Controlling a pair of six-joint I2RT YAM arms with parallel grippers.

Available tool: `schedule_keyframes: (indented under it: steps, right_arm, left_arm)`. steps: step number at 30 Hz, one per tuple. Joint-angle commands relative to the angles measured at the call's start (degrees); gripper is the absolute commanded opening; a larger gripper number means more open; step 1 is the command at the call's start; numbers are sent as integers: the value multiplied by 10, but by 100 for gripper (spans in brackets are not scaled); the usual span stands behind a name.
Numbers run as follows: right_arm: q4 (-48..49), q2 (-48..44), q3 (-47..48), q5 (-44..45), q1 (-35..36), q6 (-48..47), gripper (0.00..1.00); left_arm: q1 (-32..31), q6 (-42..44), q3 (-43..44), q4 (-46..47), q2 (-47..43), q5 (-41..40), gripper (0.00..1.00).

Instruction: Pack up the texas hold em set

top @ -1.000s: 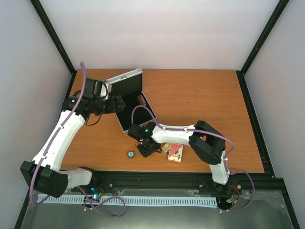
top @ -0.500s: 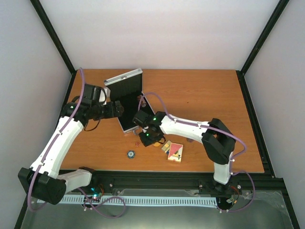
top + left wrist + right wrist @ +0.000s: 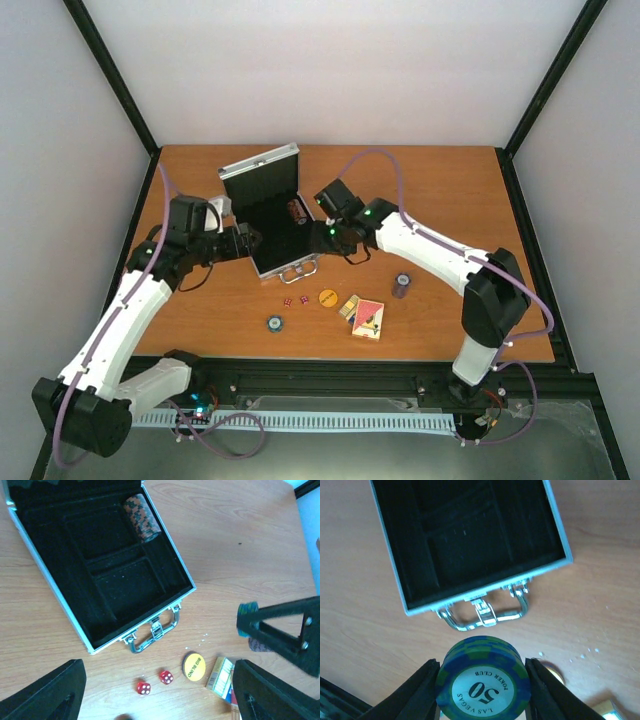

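The silver case (image 3: 272,228) lies open with its lid (image 3: 261,166) upright, and a brown chip stack (image 3: 142,512) rests in its far slot. My right gripper (image 3: 336,236) hovers at the case's right side, shut on a stack of blue-green chips (image 3: 482,682) marked 50. My left gripper (image 3: 243,240) is at the case's left edge, open, with nothing between its fingers (image 3: 46,694). On the table in front of the case handle (image 3: 154,630) lie two red dice (image 3: 143,687), the orange button (image 3: 194,666) and the card decks (image 3: 365,318).
Another chip stack (image 3: 402,285) stands on the table to the right of the decks. A single blue chip (image 3: 274,323) lies near the front edge. Black frame posts and white walls enclose the table.
The right arm rose from the table near the decks and swung back to the case's right side, carrying the blue-green chips. The left gripper drew back slightly from the case and narrowed a little.
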Motion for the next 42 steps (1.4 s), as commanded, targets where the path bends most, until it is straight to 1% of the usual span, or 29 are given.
schedule_keyframes:
  steps: [1,4,9,13,15,21,27,33,42]
  right_arm:
    - [56,-14,31,-15,-25,78,3]
    - [89,-12,41,-37,-38,120,3]
    - [133,0,61,-43,-40,176,3]
    - [153,23,83,-67,-41,209,3]
    - [161,32,90,-73,-41,222,3]
    - [169,53,117,-85,-44,245,3]
    - [173,74,143,-115,-47,269,3]
    - [166,81,167,-135,-47,278,3]
    - [160,77,161,-152,-47,286,3]
  left_arm:
    - [3,-32,-34,93,-15,47,83]
    - [3,-45,-57,134,-19,62,84]
    - [2,-52,-74,206,-20,67,84]
    - [-7,-53,-86,250,-20,64,94]
    - [-16,-55,-98,286,-24,61,96]
    - [-41,-65,-115,344,-14,59,97]
    - [-65,-60,-132,392,4,60,97]
    - [-72,-61,-149,435,25,41,97]
    - [-74,-73,-147,493,56,0,96]
